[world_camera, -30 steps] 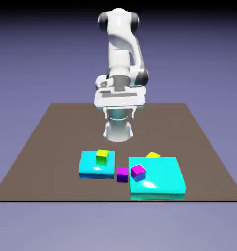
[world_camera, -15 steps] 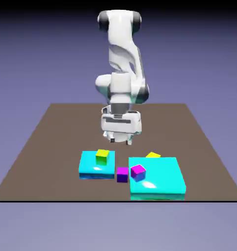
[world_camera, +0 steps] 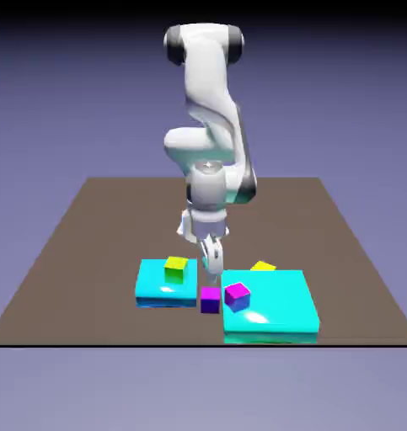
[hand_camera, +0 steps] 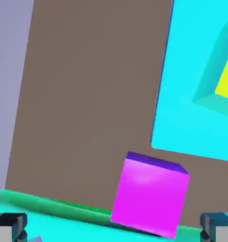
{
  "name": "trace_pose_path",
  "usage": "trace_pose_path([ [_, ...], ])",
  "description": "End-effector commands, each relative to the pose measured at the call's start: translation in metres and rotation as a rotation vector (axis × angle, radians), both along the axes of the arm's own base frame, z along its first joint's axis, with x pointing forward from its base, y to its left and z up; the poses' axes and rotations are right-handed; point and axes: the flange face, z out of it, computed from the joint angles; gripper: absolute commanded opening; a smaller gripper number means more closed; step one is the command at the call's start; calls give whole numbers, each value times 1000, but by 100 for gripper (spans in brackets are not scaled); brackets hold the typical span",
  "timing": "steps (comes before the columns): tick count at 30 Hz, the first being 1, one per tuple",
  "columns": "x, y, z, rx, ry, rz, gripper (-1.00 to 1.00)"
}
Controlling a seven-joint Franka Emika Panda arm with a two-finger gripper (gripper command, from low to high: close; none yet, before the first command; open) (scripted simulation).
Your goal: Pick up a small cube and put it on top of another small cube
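So compared with the shot from a second ago, the big change is the arm: the claw [world_camera: 211, 282] is now hanging way lower and nearer the camera, where earlier it was sitting up high over the robot's base. It's also turning as it's dropping, so in the exterior view we're now seeing the hand nearly edge-on instead of broad side. Right now it's hovering just behind and above the dark purple cube [world_camera: 210, 300], which is still sitting on the bench [world_camera: 114, 227] in the gap between the smaller cyan block [world_camera: 152, 290] on the exterior view's left and the larger cyan block [world_camera: 282, 303] on the right. In the hand view the claw's fingertips are standing wide apart at the bottom corners, nothing clamped, and the purple cube is showing up large between them and a bit above, its top face looking bright magenta from there. None of the cubes are looking any different from before: the yellow-green cube [world_camera: 176, 269] is staying on the smaller cyan block, the magenta-pink cube [world_camera: 238, 296] is resting tilted at the left side of the larger one, and the bright-yellow cube [world_camera: 264, 267] is peeking out from behind that larger block, mostly hidden.
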Motion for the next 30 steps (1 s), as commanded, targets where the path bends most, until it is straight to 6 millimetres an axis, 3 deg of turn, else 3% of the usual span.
trace_pose_path([
  [1, -2, 1, -7, 4, 21, -43, 0],
  [9, -4, 2, -84, 8, 51, -108, 0],
  [10, -4, 2, -87, 8, 51, -108, 0],
  [11, -4, 2, -87, 8, 51, -108, -100],
  [12, -4, 2, -87, 8, 51, -108, -100],
  [18, -3, 2, -24, 8, 52, -108, -100],
  [20, -4, 1, -17, 9, 52, -108, -100],
  [22, 3, 36, 4, 11, 0, 50, -100],
  [30, -29, 88, 23, 13, 9, 456, -100],
])
